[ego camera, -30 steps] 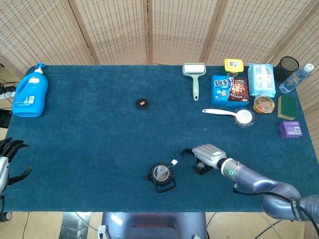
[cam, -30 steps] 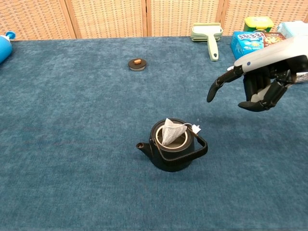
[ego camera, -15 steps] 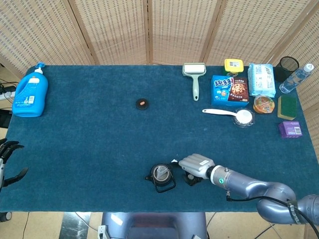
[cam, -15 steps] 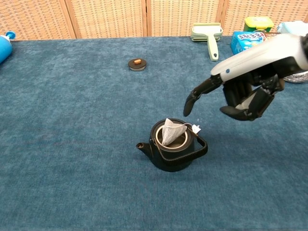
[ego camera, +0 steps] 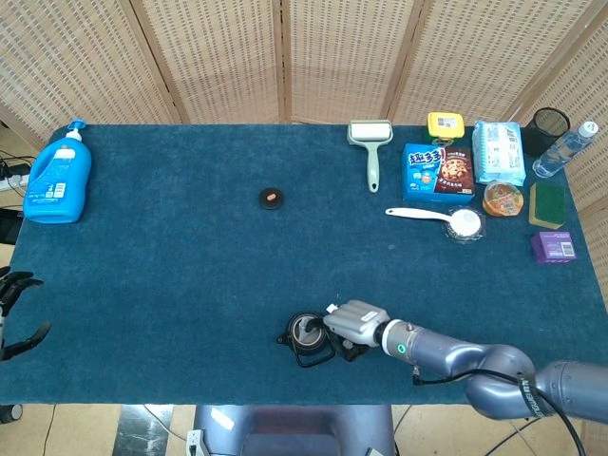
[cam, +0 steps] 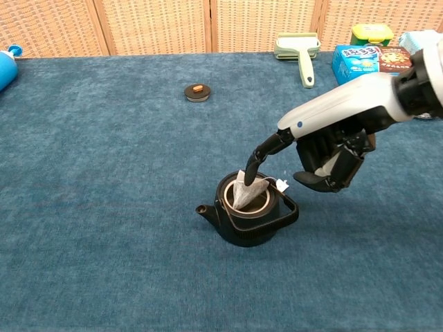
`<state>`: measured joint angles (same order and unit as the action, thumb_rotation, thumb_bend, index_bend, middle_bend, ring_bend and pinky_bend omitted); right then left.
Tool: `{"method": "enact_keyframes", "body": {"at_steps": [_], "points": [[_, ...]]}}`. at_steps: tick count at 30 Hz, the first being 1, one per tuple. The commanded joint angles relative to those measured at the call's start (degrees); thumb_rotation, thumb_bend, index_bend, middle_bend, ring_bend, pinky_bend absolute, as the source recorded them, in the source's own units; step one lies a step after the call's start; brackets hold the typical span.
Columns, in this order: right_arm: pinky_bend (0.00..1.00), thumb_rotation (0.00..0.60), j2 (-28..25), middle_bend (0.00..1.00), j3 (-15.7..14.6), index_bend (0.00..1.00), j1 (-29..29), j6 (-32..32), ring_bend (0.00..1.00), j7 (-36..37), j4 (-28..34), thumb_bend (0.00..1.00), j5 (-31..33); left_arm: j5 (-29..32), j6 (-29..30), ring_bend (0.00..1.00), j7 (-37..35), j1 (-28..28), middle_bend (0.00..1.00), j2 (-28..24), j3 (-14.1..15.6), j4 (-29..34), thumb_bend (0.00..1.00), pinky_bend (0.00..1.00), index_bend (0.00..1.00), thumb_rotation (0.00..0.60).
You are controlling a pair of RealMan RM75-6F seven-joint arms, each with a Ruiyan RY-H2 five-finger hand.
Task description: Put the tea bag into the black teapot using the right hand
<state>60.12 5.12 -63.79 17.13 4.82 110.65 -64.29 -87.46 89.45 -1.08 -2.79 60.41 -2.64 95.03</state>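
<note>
The black teapot [cam: 246,223] stands near the front middle of the blue table, its lid off. The pale tea bag [cam: 241,193] sits upright in its mouth, poking above the rim, and its string tag [cam: 282,185] hangs over the right edge. My right hand [cam: 324,151] hovers just right of the pot; one outstretched fingertip [cam: 250,171] touches the top of the bag while the others are curled in, holding nothing. In the head view the right hand [ego camera: 353,323] abuts the teapot [ego camera: 306,334]. My left hand [ego camera: 19,313] shows at the left edge, fingers apart.
The teapot lid [cam: 197,91] lies farther back at centre. A blue detergent bottle [ego camera: 59,176] stands at the far left. A lint roller [ego camera: 370,142], cookie box [ego camera: 437,171], white spoon [ego camera: 432,217] and other small items crowd the back right.
My right hand has moved left from beside the pot until its outstretched finger reached the tea bag. The left hand has slipped slightly lower at the edge.
</note>
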Motion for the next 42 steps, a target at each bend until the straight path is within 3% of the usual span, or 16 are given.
{"method": "enact_keyframes", "body": {"at_steps": [1, 29, 42], "points": [[1.0, 0.6, 1.2, 1.0, -1.1, 0.14, -1.0, 1.0, 1.0, -1.1, -1.0, 0.76, 1.6, -0.2, 0.1, 0.12, 0.1, 0.1, 0.23, -0.1, 0.1, 0.1, 0.26, 0.11, 0.3, 0.6], [1.0, 0.6, 8.0, 1.0, -9.6, 0.14, -7.3, 8.4, 1.0, -10.1, -2.6, 0.74, 12.7, 0.1, -0.3, 0.12, -1.1, 0.4, 0.23, 0.1, 0.4, -0.9, 0.26, 0.11, 0.3, 0.6], [1.0, 0.6, 7.1, 1.0, -10.6, 0.14, -8.1, 12.4, 1.0, -12.8, 0.1, 0.73, 14.9, 0.1, -0.6, 0.12, -1.7, 0.2, 0.23, 0.4, 0.3, -1.6, 0.26, 0.11, 0.3, 0.6]]}}
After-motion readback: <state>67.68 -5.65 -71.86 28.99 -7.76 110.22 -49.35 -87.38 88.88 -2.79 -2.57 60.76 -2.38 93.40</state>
